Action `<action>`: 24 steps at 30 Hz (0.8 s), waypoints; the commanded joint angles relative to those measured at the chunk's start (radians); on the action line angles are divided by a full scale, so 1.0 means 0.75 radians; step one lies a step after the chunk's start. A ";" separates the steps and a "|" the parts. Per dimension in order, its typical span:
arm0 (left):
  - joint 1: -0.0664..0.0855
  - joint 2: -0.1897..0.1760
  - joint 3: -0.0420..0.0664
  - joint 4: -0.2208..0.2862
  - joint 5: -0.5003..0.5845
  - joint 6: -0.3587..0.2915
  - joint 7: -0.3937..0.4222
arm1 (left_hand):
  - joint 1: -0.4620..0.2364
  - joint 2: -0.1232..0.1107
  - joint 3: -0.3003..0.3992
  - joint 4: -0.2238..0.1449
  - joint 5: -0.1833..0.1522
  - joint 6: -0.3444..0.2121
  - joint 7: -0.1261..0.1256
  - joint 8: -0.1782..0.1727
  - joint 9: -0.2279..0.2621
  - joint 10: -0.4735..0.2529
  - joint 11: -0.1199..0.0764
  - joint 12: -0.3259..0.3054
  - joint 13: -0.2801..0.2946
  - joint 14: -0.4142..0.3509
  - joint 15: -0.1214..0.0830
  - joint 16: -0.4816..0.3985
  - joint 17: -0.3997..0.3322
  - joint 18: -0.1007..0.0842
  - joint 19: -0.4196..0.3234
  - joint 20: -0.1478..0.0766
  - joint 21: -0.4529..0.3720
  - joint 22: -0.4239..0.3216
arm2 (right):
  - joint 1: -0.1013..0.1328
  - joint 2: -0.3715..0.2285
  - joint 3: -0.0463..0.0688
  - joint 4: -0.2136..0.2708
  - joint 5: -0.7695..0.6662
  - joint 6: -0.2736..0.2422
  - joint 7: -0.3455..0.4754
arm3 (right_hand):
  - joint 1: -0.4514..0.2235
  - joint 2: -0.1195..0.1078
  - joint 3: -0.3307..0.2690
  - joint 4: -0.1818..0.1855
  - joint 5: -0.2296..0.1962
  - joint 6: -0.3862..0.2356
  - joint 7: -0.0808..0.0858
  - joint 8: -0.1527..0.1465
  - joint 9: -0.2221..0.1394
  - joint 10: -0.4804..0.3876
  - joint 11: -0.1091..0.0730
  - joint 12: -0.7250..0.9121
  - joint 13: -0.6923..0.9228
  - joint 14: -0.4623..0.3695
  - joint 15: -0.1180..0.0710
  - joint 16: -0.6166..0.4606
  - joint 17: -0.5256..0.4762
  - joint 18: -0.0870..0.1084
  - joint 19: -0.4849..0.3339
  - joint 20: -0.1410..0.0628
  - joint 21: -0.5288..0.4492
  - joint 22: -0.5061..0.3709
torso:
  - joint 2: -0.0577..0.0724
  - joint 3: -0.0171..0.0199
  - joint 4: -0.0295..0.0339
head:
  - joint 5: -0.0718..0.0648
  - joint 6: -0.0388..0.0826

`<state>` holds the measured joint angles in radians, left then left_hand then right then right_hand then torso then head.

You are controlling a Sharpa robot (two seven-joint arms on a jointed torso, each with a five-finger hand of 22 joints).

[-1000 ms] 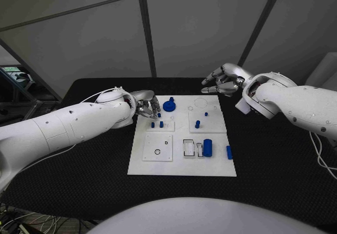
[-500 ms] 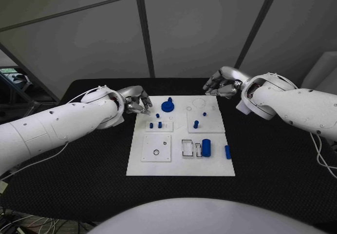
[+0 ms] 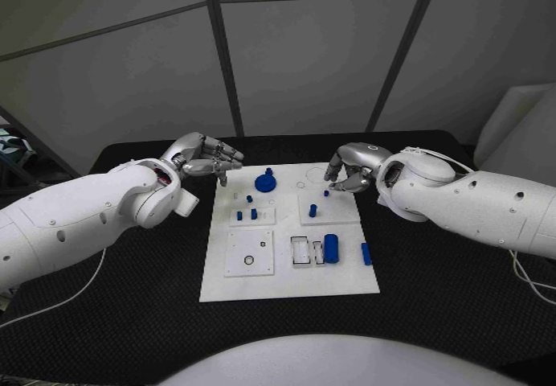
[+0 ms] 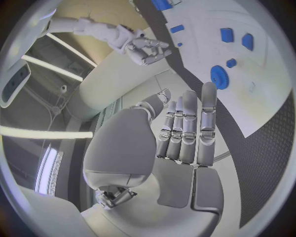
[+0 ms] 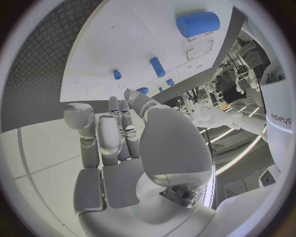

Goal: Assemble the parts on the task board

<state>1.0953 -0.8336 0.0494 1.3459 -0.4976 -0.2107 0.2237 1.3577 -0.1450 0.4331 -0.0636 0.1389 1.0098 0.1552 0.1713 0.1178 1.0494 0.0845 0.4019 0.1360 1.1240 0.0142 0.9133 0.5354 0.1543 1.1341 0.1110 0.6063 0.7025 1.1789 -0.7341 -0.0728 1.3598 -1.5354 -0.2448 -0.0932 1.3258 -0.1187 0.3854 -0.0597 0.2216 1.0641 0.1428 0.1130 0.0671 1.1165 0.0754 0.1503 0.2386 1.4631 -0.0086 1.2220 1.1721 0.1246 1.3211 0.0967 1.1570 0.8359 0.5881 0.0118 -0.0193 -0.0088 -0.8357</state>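
Your parts, among them the blue gear [image 3: 265, 181] at the far end of the white task board [image 3: 232, 283] and the cylinder [image 3: 330, 248] nearer you, look light, rigid and probably slick, so pinch their sides with either empty, loosely spread hand, left [image 3: 206, 158] or right [image 3: 349, 168], above the black table [image 3: 139, 281].

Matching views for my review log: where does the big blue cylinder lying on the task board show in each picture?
Head view: the blue cylinder lies on the task board, near its right edge, beside two empty slots.
Left wrist view: a blue piece cut off by the circle's rim, probably it.
Right wrist view: plain, close to the circle's rim.
Shared landmark: the white task board.
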 commanded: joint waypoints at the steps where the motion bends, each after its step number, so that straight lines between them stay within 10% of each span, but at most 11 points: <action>1: -0.003 -0.014 0.001 0.035 0.373 -0.008 0.144 | -0.003 0.015 -0.009 -0.003 0.007 0.012 -0.002 0.007 -0.001 0.011 0.003 0.005 0.001 -0.008 -0.003 -0.006 -0.003 0.039 -0.013 -0.002 -0.006 -0.002 | -0.012 -0.001 -0.001 0.010 -0.141 0.031 -0.072 | -0.003 -0.024 0.007 -0.001 -0.004 -0.010 0.009 -0.014 -0.002 -0.014 0.013 -0.013 -0.023 0.048 0.012 0.007 0.000 0.001 0.007 0.005 0.004 0.000 | 0.001 -0.0005 0.0026 | -0.008 0.007; 24: -0.016 -0.053 0.001 0.127 0.550 0.008 0.218 | 0.000 0.018 -0.011 -0.004 0.006 0.013 -0.003 0.008 -0.001 0.013 0.003 0.007 0.002 -0.008 -0.004 -0.008 -0.006 0.039 -0.014 -0.002 -0.006 -0.002 | -0.053 0.080 -0.004 -0.070 -0.181 0.009 -0.068 | 0.008 -0.024 0.051 -0.007 -0.013 -0.057 0.032 -0.062 0.000 -0.047 0.035 -0.038 -0.127 0.051 0.027 0.023 0.008 -0.001 0.019 0.021 0.017 0.020 | 0.004 0.0006 0.0009 | 0.003 0.015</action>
<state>1.0824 -0.8729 0.0490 1.4383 -0.1132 -0.2115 0.3607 1.3583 -0.1445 0.4303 -0.0664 0.1389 1.0133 0.1517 0.1713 0.1179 1.0531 0.0875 0.4019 0.1357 1.1240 0.0142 0.9129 0.5326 0.1778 1.1306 0.1074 0.6063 0.7027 1.1379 -0.6762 -0.0757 1.3110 -1.6589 -0.2374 -0.1442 1.3298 -0.1414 0.4193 -0.0656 0.2151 1.0284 0.1646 0.0723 0.0660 1.0805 0.1001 0.1222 0.1450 1.4633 0.0055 1.2333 1.1772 0.1246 1.3333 0.1089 1.1667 0.8493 0.5905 0.0120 -0.0168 -0.0078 -0.8239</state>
